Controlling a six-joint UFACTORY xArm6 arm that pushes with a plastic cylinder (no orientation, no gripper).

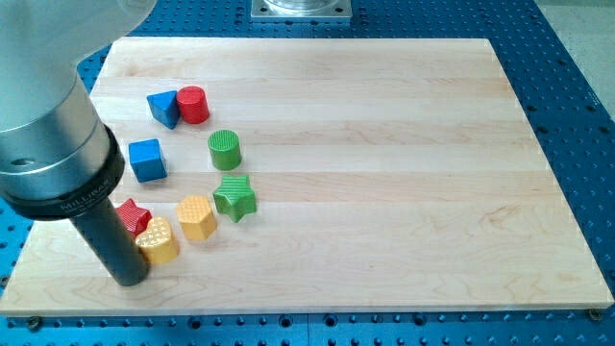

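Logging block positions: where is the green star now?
The green star sits left of the board's centre, just below the green cylinder and right of the yellow hexagon.

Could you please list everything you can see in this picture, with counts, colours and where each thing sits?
blue triangular block: one, blue, upper left of the board, touching the red cylinder
red cylinder: one, red, just right of the blue triangular block
blue cube: one, blue, left side, below the triangular block
green cylinder: one, green, centre left
green star: one, green, below the green cylinder
yellow hexagon: one, yellow, left of the green star
yellow heart: one, yellow, lower left
red star: one, red, partly hidden behind the rod
wooden board: one, pale wood, on a blue perforated table
my tip: one, dark rod, against the yellow heart's left side
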